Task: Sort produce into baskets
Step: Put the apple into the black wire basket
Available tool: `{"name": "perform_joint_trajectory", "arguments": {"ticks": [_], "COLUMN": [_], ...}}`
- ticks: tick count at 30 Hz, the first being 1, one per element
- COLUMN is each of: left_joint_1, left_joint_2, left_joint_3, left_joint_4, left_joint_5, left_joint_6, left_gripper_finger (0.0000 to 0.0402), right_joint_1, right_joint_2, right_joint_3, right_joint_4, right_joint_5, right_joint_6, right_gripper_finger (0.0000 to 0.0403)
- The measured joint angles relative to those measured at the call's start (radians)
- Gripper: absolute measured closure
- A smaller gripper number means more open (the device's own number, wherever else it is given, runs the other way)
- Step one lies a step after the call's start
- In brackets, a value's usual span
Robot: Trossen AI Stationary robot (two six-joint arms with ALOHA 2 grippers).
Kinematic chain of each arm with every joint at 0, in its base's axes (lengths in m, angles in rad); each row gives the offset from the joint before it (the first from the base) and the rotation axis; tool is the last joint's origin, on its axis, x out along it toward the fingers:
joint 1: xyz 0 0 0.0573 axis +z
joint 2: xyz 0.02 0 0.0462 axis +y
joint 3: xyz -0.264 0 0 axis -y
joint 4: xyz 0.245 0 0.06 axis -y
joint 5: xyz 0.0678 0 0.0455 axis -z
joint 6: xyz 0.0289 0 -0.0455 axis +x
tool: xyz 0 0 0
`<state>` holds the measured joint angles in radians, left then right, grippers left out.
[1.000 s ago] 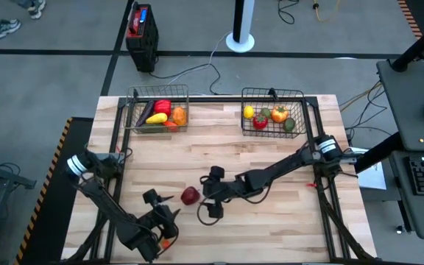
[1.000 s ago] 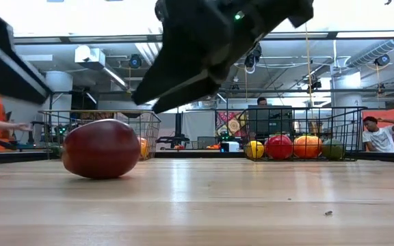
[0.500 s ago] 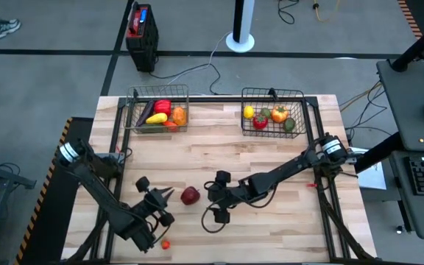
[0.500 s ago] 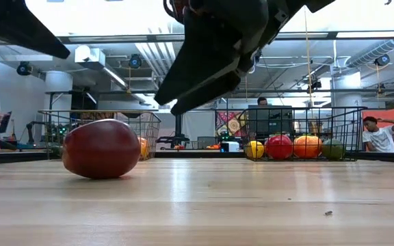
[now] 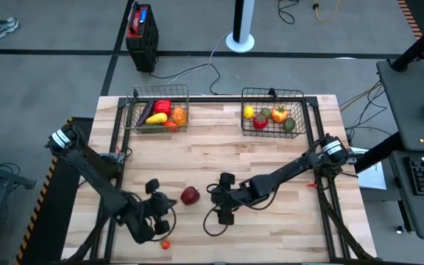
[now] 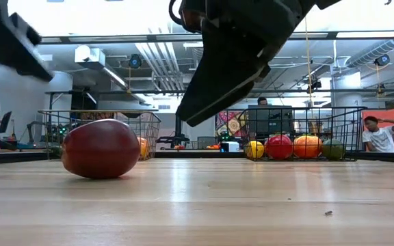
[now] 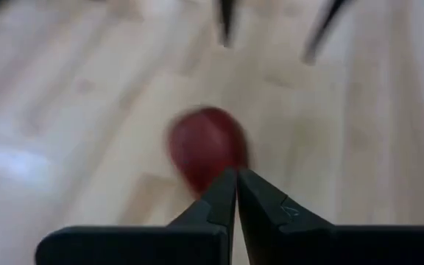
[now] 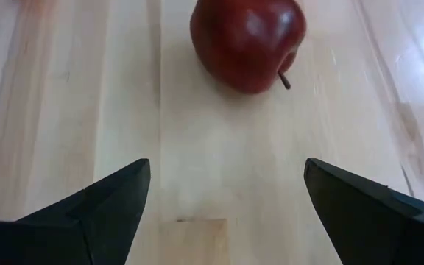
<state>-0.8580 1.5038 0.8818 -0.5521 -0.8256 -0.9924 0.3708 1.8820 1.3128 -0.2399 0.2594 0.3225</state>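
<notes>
Resting position, red apple [image 5: 190, 195]: on the bare wooden table [image 5: 219, 151], toward the near edge, left of centre, lying on its side with the stem visible in the right wrist view.
Left gripper [image 5: 169, 202]: just left of the apple, fingers pressed together, tips pointing at the apple; holds nothing.
Right gripper [image 5: 218, 203]: just right of the apple, fingers spread wide apart, aimed at the apple but clear of it.
Left basket [image 5: 158, 90]: far edge of the table, left of centre; contains red, yellow and orange pieces and a dark one.
Right basket [image 5: 273, 92]: far edge, right of centre; contains a yellow lemon, a red piece, an orange piece and a green piece.
Small red piece [image 5: 165, 244]: near edge of the table, beside the left arm; type cannot be determined.
Writing and labels: none legible on the produce, baskets or arms.
Background: a seated person [image 6: 379, 134] shows beyond the table in the low view.
</notes>
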Motion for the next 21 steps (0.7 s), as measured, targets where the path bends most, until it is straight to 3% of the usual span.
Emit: {"name": "perform_joint_trajectory", "arguments": {"ticks": [4, 10, 15, 21], "left_joint_1": [0.011, 0.012, 0.015, 0.04], "left_joint_2": [-0.034, -0.057, -0.03, 0.018], "left_joint_3": [-0.094, -0.168, -0.184, -0.179], "left_joint_4": [0.109, 0.118, 0.142, 0.16], "left_joint_5": [0.093, 0.088, 0.008, 0.001], "left_joint_6": [0.026, -0.059, -0.061, -0.038], "left_gripper_finger": [0.0401, 0.0401, 0.0401, 0.0402], "right_joint_1": [0.0, 0.001, 0.004, 0.002], "right_joint_2": [-0.001, -0.001, 0.0, 0.001], "right_joint_3": [0.0, -0.002, -0.007, -0.008], "right_joint_4": [-0.001, -0.05, -0.048, -0.007], "right_joint_5": [0.0, 0.0, 0.003, 0.004], "right_joint_6": [0.001, 0.049, 0.053, 0.015], "right_gripper_finger": [0.0051, 0.0051, 0.0051, 0.0051]}}
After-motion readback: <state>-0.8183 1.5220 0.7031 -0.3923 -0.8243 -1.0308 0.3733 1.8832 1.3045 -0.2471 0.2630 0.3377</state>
